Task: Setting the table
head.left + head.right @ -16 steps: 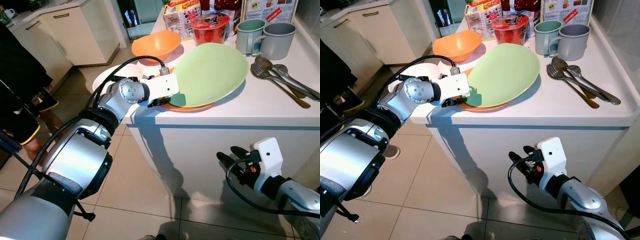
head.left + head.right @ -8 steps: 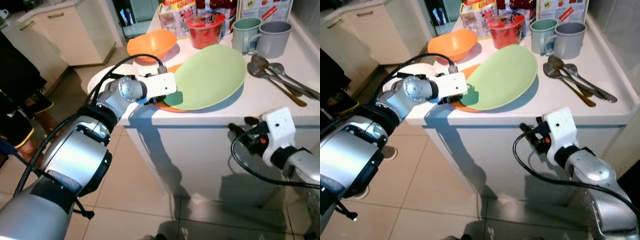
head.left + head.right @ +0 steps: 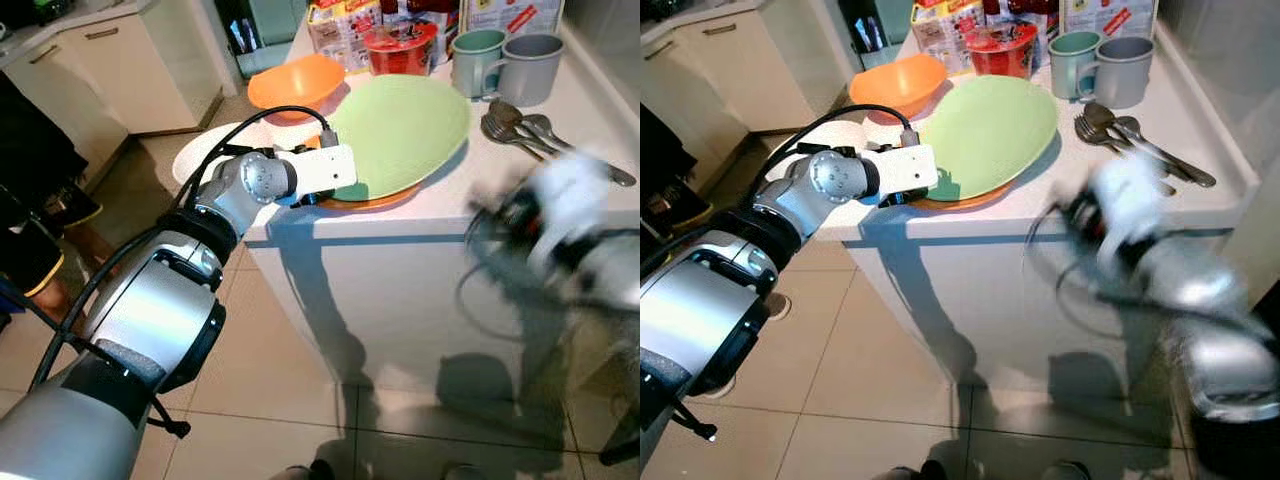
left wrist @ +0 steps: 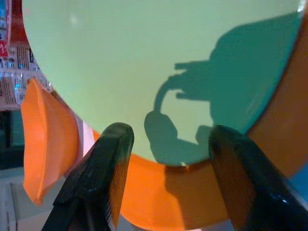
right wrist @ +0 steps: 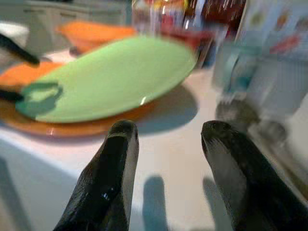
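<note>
White counter (image 3: 560,165) over tiled floor, upper centre of frame. Left gripper (image 4: 168,159) at counter's near left edge, fingers apart around the rims of the green plate (image 3: 400,130) and the orange plate (image 4: 159,192) under it. Green plate pale, glossy, tilted. Right gripper (image 5: 168,144), blurred, fingers apart, has risen from below to the counter's front edge. Bare counter between plate and cutlery (image 3: 520,125). Bowl (image 3: 296,82), mugs (image 3: 505,65) behind.
</note>
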Available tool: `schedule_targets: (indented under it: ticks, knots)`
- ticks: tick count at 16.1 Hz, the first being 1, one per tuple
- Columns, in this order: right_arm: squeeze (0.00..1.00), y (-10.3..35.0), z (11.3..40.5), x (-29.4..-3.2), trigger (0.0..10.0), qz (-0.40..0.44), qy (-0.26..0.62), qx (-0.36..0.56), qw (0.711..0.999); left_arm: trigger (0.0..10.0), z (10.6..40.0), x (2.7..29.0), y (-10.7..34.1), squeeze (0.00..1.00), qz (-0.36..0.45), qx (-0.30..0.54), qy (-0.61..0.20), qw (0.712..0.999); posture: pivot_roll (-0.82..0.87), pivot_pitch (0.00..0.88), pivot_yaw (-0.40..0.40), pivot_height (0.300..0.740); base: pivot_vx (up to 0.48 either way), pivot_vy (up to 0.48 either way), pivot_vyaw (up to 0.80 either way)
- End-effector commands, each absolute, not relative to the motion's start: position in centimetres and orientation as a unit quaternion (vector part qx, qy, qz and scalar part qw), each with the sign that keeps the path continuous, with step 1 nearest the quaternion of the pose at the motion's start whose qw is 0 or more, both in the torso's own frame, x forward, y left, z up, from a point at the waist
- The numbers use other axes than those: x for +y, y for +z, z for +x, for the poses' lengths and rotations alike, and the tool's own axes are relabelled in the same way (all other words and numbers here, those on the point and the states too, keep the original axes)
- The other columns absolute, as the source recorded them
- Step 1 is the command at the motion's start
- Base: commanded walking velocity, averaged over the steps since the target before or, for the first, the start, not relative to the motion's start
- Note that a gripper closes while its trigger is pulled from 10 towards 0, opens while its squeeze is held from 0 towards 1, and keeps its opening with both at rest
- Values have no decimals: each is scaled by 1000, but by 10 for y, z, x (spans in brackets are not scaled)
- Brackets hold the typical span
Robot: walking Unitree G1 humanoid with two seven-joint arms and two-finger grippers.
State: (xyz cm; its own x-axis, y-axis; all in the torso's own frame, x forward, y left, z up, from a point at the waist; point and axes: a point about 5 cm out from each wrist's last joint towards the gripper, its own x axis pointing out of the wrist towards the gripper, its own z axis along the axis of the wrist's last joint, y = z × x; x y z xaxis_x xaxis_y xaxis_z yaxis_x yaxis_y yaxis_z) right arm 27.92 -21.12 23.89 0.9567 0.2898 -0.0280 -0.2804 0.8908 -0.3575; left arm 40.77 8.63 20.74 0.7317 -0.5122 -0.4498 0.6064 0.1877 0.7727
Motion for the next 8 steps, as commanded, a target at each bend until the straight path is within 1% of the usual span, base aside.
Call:
schedule_targets:
  ticks: [1, 2, 4, 5, 8]
  knots:
    - [0, 247, 270, -206, 10000, -184, 172, -10, 968, 10000, 401, 100, 176, 0, 529, 110, -376, 752, -141, 108, 230, 740, 0, 0, 0]
    - [0, 252, 262, -209, 10000, -192, 186, -11, 964, 10000, 401, 99, 175, 0, 528, 111, -377, 753, -144, 107, 229, 740, 0, 0, 0]
    - [0, 253, 257, -216, 10000, -204, 184, -5, 962, 10000, 401, 99, 175, 0, 527, 111, -377, 753, -156, 111, 235, 740, 0, 0, 0]
    - [0, 244, 259, -219, 10000, -210, 182, 14, 960, 10000, 401, 97, 175, 0, 527, 110, -378, 753, -158, 113, 235, 740, 0, 0, 0]
    - [0, 236, 265, -210, 10000, -215, 201, 20, 955, 10000, 401, 96, 176, 0, 527, 107, -381, 753, -150, 116, 231, 740, 0, 0, 0]
